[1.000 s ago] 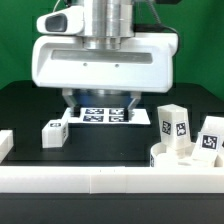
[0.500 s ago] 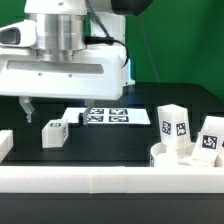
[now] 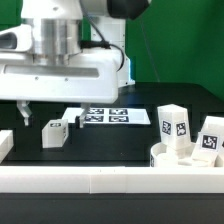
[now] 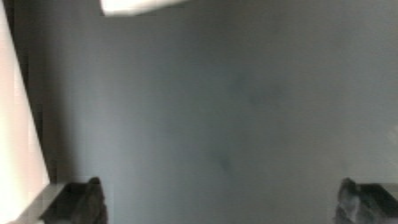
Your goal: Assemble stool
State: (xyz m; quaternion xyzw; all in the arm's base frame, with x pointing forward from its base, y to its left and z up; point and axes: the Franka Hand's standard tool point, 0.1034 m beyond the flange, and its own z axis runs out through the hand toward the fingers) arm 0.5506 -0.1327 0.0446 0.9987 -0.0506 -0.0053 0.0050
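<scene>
My gripper [image 4: 214,205] is open and empty, its jaws wide apart over bare black table. In the exterior view its white body fills the upper left, and one grey fingertip [image 3: 24,109] hangs above the table to the left of a small white tagged leg block [image 3: 53,132]. Two taller tagged legs [image 3: 174,127] [image 3: 211,138] stand tilted at the exterior view's right. They stand in the round white seat [image 3: 186,158], which is partly hidden by the front rail. A blurred white shape [image 4: 150,6] shows in the wrist view; I cannot tell what it is.
The marker board [image 3: 105,116] lies flat behind the small leg. A long white rail [image 3: 100,181] runs across the front, and a short white piece [image 3: 5,144] sits at the exterior view's left edge. A pale strip [image 4: 15,110] borders the wrist view.
The gripper has moved from above the marker board toward the exterior view's left, and has barely shifted in the last half second. The parts have not moved.
</scene>
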